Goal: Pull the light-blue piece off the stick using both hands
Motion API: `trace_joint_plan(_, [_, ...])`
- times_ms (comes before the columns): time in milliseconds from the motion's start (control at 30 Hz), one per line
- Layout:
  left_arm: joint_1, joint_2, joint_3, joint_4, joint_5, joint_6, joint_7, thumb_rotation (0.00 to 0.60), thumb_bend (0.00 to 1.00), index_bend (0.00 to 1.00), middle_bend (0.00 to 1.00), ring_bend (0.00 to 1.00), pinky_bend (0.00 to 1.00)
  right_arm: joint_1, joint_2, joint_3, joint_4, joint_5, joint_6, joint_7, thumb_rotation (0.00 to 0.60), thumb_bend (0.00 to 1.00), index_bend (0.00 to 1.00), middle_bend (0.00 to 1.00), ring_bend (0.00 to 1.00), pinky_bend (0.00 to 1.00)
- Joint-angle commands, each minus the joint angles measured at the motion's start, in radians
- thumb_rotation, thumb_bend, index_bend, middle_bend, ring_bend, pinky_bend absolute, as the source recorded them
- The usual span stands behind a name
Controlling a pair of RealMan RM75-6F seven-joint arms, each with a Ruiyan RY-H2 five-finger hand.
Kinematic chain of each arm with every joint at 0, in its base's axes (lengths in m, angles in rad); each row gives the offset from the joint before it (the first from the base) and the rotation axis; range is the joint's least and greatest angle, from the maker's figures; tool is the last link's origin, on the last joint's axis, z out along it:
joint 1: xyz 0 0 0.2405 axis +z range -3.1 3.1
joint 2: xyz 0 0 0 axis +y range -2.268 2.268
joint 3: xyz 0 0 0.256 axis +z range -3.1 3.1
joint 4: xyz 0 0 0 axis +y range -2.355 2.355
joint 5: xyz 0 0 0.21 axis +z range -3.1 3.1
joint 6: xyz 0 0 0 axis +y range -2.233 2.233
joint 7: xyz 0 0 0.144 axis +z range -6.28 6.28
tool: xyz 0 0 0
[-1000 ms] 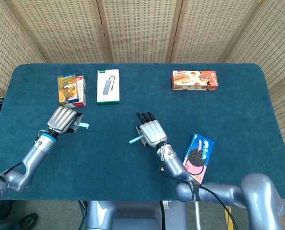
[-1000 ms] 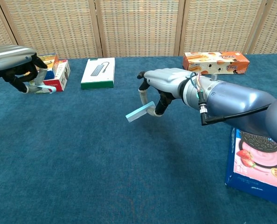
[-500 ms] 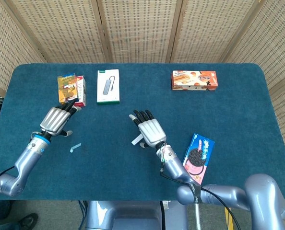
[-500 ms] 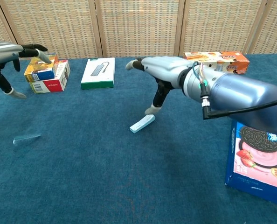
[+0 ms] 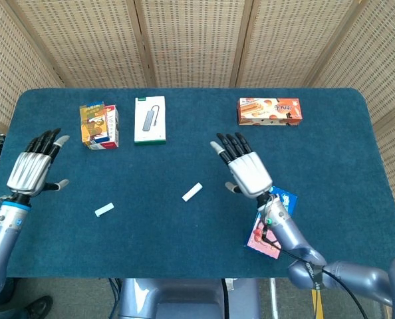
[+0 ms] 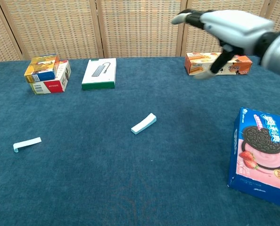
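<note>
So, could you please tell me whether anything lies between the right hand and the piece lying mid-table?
Nothing visible does: only bare blue tabletop separates the open right hand from the light-blue piece.

Left robot hand (image 5: 32, 170): ribbed silver-grey back plate, black fingers ending in pale grey tips, light-blue ring at the wrist, smooth metallic blue-grey forearm. Right robot hand (image 5: 248, 170): same silver back plate, black fingers, pale tips; the chest view shows a glossy silver-white shell. Wrist carries thin exposed wires and a black cable running along the rounded blue-grey arm.
</note>
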Motion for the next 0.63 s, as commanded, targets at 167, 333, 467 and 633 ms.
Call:
trace_joint_plan(167, [0.149,0.014,0.032,-0.017,0.04,0.175,-0.13,0.6,0.0,0.0,0.0,0.0,0.02,-0.144,0.047,-0.084,0.365,-0.147,0.139,0.273,0.6,0.0,0.0,0.0,0.0,0.0])
trace_joint_plan(333, [0.233,0.003,0.054,-0.021,0.057,0.266,-0.179,0.6,0.0,0.0,0.0,0.0,0.0,-0.223,0.059,-0.08,0.412,-0.109,0.162,0.363,0.6,0.0,0.0,0.0,0.0,0.0])
trace_joint_plan(467, [0.295,-0.013,0.071,-0.041,0.061,0.317,-0.208,0.6,0.0,0.0,0.0,0.0,0.0,-0.31,0.143,-0.094,0.241,-0.074,0.185,0.37,0.6,0.0,0.0,0.0,0.0,0.0])
trace_joint_plan(633, [0.319,-0.014,0.098,-0.072,0.098,0.317,-0.167,0.6,0.0,0.0,0.0,0.0,0.0,-0.441,0.204,-0.166,0.041,-0.178,0.358,0.318,0.6,0.0,0.0,0.0,0.0,0.0])
